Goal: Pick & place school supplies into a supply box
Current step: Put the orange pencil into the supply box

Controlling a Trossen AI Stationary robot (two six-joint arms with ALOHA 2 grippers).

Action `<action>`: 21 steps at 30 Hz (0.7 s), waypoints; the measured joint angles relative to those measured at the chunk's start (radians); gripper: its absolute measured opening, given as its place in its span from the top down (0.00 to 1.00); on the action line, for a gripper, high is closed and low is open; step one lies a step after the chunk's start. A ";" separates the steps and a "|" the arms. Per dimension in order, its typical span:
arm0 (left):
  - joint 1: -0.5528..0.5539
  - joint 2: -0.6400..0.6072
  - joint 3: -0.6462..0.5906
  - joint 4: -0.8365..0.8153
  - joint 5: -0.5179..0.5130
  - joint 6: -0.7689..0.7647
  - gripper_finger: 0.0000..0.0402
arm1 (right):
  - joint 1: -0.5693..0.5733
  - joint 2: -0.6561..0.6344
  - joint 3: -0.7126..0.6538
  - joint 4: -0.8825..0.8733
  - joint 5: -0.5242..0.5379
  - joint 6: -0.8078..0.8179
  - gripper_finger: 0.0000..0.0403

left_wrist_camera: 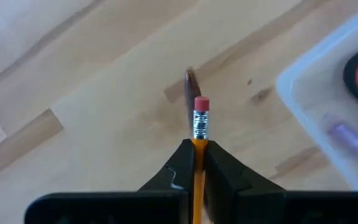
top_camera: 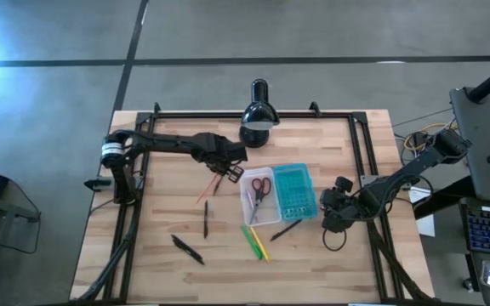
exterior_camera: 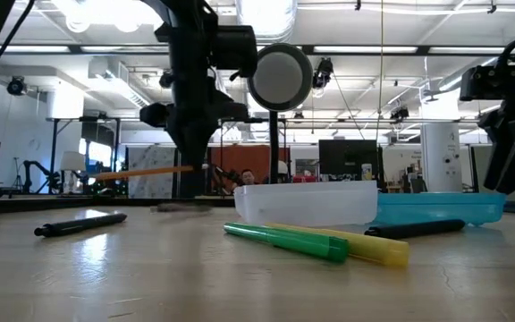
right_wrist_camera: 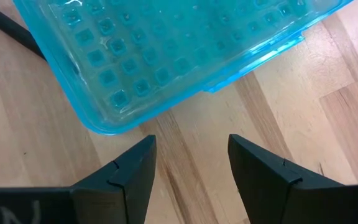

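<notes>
The supply box lies open mid-table, its clear tray holding the red-handled scissors. The left gripper, just left of the tray, is clamped on 1 orange pencil. The right gripper stands part open and empty beside the teal lid.

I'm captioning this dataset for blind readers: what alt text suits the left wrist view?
The left gripper is shut on an orange pencil with a red eraser, held above the wooden table. The clear tray of the supply box sits nearby.
</notes>
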 joint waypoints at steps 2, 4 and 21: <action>0.006 0.000 0.002 -0.003 0.000 0.000 0.99 | 0.000 0.000 0.000 0.000 0.002 0.000 0.52; 0.008 0.000 -0.001 -0.003 0.001 0.000 0.99 | 0.000 0.000 0.000 0.000 0.010 0.000 0.52; 0.019 -0.003 -0.005 0.554 0.229 -0.334 0.99 | 0.000 0.000 0.000 0.000 0.022 0.031 0.52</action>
